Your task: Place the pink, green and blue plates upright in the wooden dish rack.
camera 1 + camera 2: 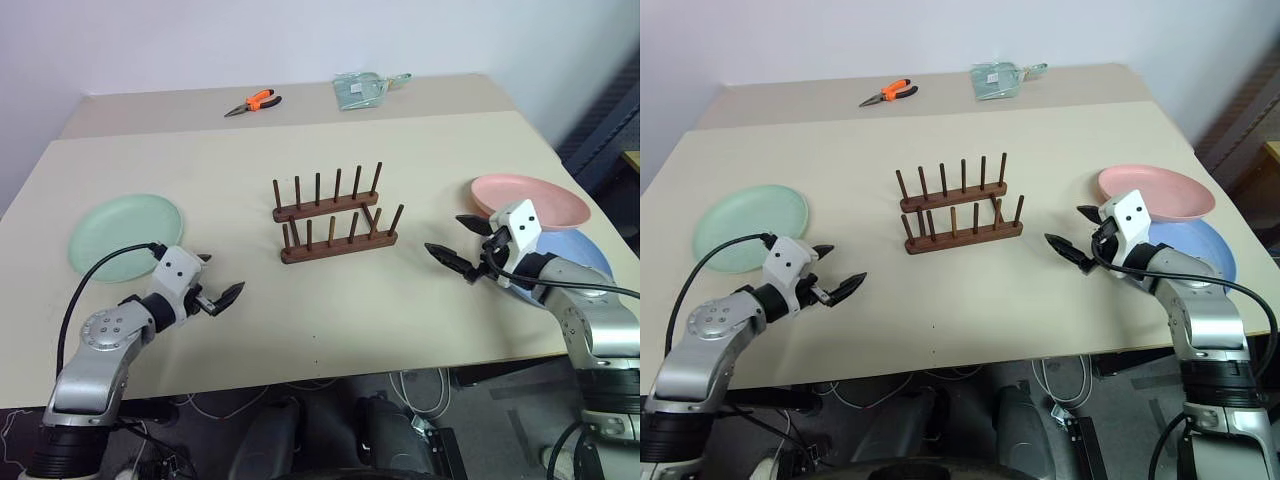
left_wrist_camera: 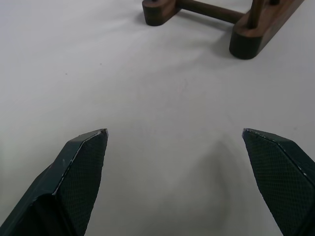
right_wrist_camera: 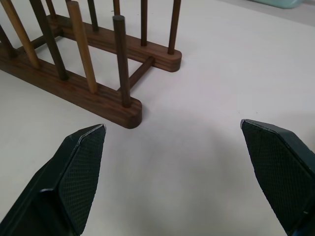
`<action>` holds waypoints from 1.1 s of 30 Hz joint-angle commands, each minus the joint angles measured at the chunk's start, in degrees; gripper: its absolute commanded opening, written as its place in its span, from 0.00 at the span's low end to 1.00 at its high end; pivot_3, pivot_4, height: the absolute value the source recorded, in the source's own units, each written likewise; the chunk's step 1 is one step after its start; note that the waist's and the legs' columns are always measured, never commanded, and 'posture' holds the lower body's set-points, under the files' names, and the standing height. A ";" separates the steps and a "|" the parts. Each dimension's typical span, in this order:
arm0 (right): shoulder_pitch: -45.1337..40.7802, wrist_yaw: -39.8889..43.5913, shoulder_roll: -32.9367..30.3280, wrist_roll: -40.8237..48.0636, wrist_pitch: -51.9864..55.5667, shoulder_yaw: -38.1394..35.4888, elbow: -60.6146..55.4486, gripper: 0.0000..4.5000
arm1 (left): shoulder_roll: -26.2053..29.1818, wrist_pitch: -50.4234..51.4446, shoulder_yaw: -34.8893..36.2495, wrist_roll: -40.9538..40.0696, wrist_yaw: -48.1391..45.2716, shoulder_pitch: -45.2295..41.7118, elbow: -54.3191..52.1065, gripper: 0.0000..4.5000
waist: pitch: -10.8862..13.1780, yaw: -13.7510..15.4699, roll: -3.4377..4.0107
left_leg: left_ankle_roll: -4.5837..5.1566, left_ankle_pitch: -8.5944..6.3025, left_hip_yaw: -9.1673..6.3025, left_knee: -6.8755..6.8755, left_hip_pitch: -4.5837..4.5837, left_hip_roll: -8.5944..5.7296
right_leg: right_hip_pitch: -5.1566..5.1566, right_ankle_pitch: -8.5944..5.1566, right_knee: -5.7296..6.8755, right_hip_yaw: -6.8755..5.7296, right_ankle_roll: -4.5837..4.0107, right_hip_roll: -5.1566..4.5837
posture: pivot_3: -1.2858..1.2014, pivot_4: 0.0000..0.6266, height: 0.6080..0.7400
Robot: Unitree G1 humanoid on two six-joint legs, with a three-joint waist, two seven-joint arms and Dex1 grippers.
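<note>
Centrally, rack (image 1: 334, 215) between both hands

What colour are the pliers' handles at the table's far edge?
Orange, on the pliers; clearest in the left eye view.

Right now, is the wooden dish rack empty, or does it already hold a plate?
Empty. The wooden dish rack has only bare pegs. The green plate, pink plate and blue plate lie flat on the table.

Silver arms (black cables), white wrists
</note>
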 commanded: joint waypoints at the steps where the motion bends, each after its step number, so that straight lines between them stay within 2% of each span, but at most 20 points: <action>1: -0.70 -0.28 0.24 -0.40 -0.86 -0.01 -1.66 1.00 | -0.47 -2.45 -0.97 0.80 -0.07 -0.47 0.59 1.00 | 0.00 0.02 0.00 | 0.00 0.00 0.00 0.00 0.00 0.00 | 0.00 0.00 0.00 0.00 0.00 0.00 | 0.52 0.24 1.00; 6: -0.40 0.45 0.33 0.42 0.58 1.10 -3.30 1.00 | -1.51 -3.12 -2.76 0.27 -1.10 -1.81 1.64 1.00 | 0.00 0.01 0.00 | 0.00 0.00 0.00 0.00 0.00 0.00 | 0.00 0.00 -0.01 0.00 0.00 0.00 | 0.52 0.24 1.00; 12: 1.71 -1.28 1.20 0.75 2.84 1.74 -8.32 1.00 | -1.35 -3.89 -9.17 2.00 -6.88 -8.32 6.50 1.00 | 0.00 0.19 0.00 | 0.01 0.00 0.00 0.01 -0.01 -0.01 | 0.01 0.00 -0.01 -0.01 0.01 -0.01 | 0.52 0.24 1.00; 18: 5.09 -4.98 2.74 -0.41 2.82 1.57 -13.29 1.00 | -4.50 -8.52 -15.62 4.71 -12.12 -21.01 20.29 1.00 | -0.01 0.15 -0.02 | 0.01 0.00 0.00 0.03 -0.01 -0.04 | 0.03 0.01 -0.03 -0.02 0.02 -0.01 | 0.52 0.24 1.00; 21: 7.36 -7.04 3.26 -0.41 3.47 0.94 -16.39 1.00 | -8.04 -10.61 -18.40 5.88 -14.67 -27.88 29.46 1.00 | -0.01 0.15 -0.02 | 0.02 0.00 -0.01 0.03 -0.01 -0.04 | 0.02 0.01 -0.02 -0.03 0.03 0.00 | 0.52 0.24 1.00; 24: 9.37 -9.11 4.13 -0.94 3.88 1.10 -18.87 1.00 | -10.00 -12.67 -20.40 7.63 -16.86 -31.58 36.71 1.00 | -0.04 0.10 -0.05 | 0.02 0.00 -0.01 0.05 -0.01 -0.05 | 0.03 0.02 0.00 -0.02 0.03 0.00 | 0.52 0.24 1.00; 27: 11.04 -10.40 4.54 -0.59 4.66 0.46 -21.28 1.00 | -11.32 -14.47 -20.88 8.43 -17.92 -33.56 40.69 0.81 | -0.08 0.14 0.00 | 0.02 0.01 -0.01 0.05 0.00 -0.06 | 0.04 0.02 0.00 -0.03 0.04 0.00 | 0.52 0.24 1.00; 32: 13.18 -11.23 4.24 -0.76 4.51 0.12 -22.36 1.00 | -11.68 -17.28 -20.93 8.89 -19.32 -33.64 42.55 0.25 | -0.13 0.09 -0.02 | 0.03 0.01 -0.02 0.12 0.01 -0.06 | 0.08 0.02 0.04 -0.03 0.04 0.00 | 0.52 0.24 1.00; 33: 13.30 -11.24 4.16 -0.85 4.40 0.16 -22.26 1.00 | -11.65 -17.63 -20.89 8.84 -19.67 -33.42 42.23 0.17 | -0.14 0.08 -0.03 | 0.03 0.01 -0.02 0.12 0.02 -0.06 | 0.08 0.02 0.04 -0.03 0.04 0.00 | 0.52 0.24 1.00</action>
